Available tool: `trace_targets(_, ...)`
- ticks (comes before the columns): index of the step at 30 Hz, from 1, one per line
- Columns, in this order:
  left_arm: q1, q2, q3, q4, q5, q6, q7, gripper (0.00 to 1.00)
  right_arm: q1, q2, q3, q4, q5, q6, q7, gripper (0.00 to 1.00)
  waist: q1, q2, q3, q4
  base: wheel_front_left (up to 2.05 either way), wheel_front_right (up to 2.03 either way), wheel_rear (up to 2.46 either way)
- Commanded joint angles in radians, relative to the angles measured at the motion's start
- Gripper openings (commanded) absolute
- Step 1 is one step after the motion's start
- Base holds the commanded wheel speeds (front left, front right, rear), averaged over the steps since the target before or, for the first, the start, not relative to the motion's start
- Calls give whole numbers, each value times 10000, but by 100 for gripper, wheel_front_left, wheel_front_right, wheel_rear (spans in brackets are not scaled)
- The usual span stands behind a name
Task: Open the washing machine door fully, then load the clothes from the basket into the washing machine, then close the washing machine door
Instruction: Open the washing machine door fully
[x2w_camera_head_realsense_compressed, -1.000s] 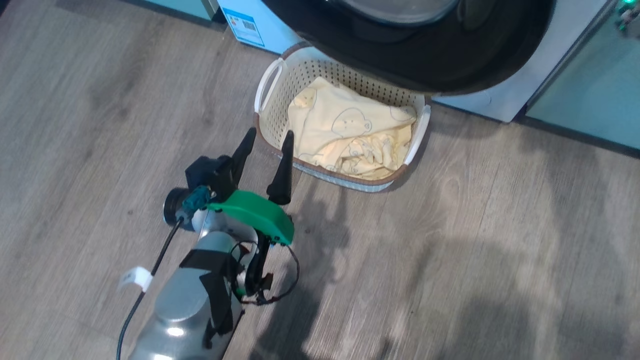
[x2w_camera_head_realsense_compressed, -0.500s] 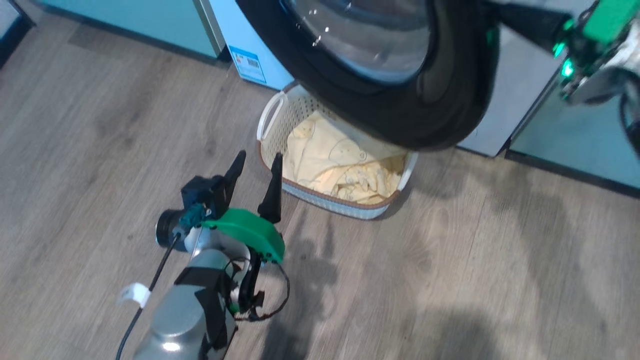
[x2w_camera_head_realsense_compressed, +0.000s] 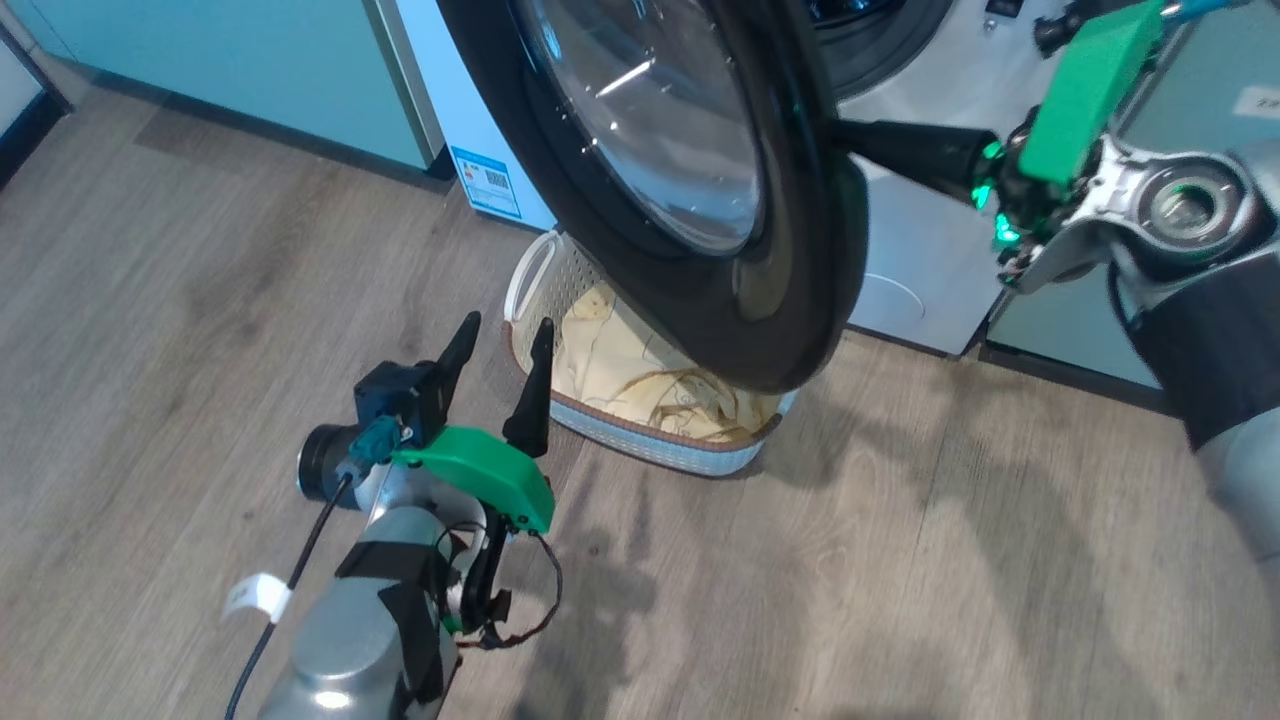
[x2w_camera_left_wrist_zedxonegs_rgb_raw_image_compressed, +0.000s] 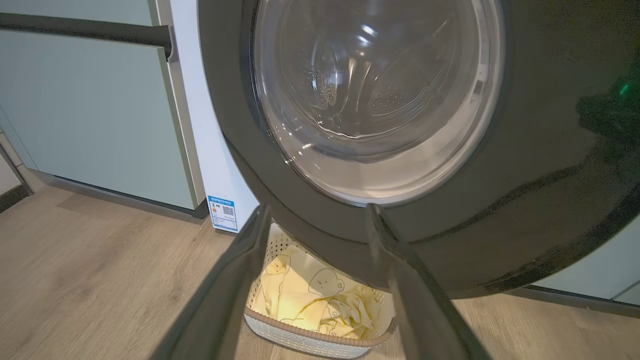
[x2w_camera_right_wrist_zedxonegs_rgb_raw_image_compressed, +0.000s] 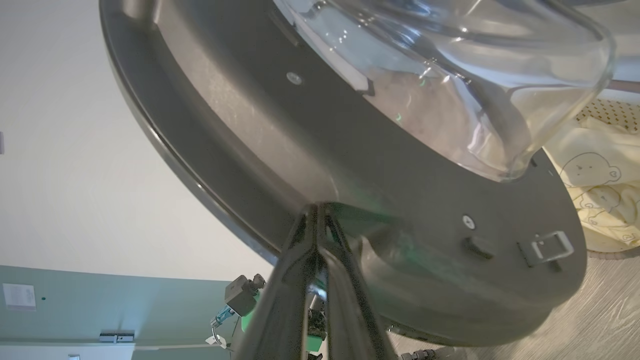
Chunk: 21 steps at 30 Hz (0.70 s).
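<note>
Grey wood-grain floor (x2w_camera_head_realsense_compressed: 900, 560) meets pale teal cabinets (x2w_camera_head_realsense_compressed: 230, 70), one bearing a dark horizontal handle (x2w_camera_left_wrist_zedxonegs_rgb_raw_image_compressed: 85, 31).

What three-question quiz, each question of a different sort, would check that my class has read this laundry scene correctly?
1. True or false: the left gripper has its fingers closed on some of the clothes.
2. Where do the clothes lie? A: in the basket. B: in the drum. C: on the floor.
3. Fill the gap: the right gripper, tips at the inner side of the washing machine door, has its fingers ____.
Key: 1 false, its fingers stand open and empty; 2 A; 3 shut.
</note>
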Motion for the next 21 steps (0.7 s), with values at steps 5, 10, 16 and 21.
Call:
trace_targets(5, -29, 213, 434, -149, 128, -105, -63, 100, 294, 663, 325, -266, 68, 16, 112, 0, 1, -1, -287, 46, 0, 0, 0)
trace_targets(10, 144, 213, 434, -72, 108, -147, -63, 100, 466, 806, 595, -331, 199, 16, 158, 0, 1, -1, -530, 140, 0, 0, 0)
trace_targets(16, 261, 213, 406, -19, 78, -157, -63, 100, 584, 864, 843, -381, 399, 16, 88, 0, 1, -1, -723, 271, 0, 0, 0)
trace_targets(21, 286, 213, 385, -35, 44, -135, -63, 100, 653, 878, 1175, -488, 719, 16, -13, 0, 1, -1, -820, 425, 0, 0, 0)
